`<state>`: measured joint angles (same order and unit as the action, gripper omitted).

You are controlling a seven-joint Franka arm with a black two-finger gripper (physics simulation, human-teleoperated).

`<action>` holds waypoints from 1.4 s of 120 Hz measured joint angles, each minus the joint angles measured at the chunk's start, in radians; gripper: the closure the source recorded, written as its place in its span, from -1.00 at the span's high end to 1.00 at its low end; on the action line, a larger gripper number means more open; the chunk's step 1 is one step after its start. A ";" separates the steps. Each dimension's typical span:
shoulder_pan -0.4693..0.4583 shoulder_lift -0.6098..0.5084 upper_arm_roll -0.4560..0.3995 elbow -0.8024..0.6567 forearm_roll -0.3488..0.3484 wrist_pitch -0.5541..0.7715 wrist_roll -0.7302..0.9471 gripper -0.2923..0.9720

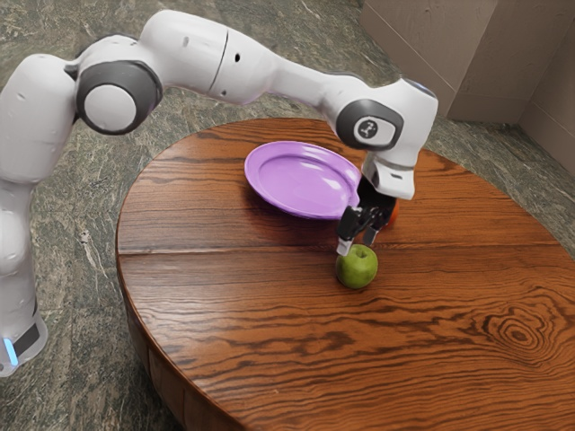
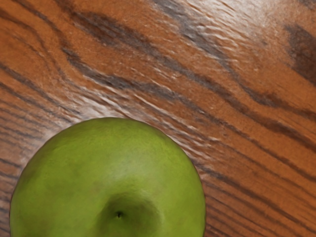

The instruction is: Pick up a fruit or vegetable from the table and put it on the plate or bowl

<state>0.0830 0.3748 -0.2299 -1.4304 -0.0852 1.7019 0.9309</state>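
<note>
On round grained-wood table [image 1: 269, 323] | smooth green apple [image 1: 358, 268] — spread gripper [image 1: 355, 247] just above

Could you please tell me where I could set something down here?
The wooden table is bare in front of the green apple and at the exterior view's right. It is crowded between the purple plate, the gripper and the apple.

The plate [image 1: 301, 178] lies on the tabletop [image 1: 269, 305], toward its far side. The apple [image 1: 357, 267] sits on the tabletop nearer the camera, to the exterior view's right of the plate and apart from it. My fingers [image 1: 344, 241] hang spread just above the apple, between it and the plate's rim. A small thing [image 1: 389, 215] lies behind my hand, mostly hidden.
</note>
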 joint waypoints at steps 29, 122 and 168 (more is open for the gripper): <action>0.000 0.072 -0.024 0.029 -0.002 0.002 0.019 0.54; 0.009 -0.045 -0.015 0.051 0.026 0.029 0.028 -0.28; 0.153 -0.131 0.201 0.072 0.059 -0.090 -0.060 -0.26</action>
<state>0.2360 0.2438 -0.0290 -1.3587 -0.0266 1.6121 0.8712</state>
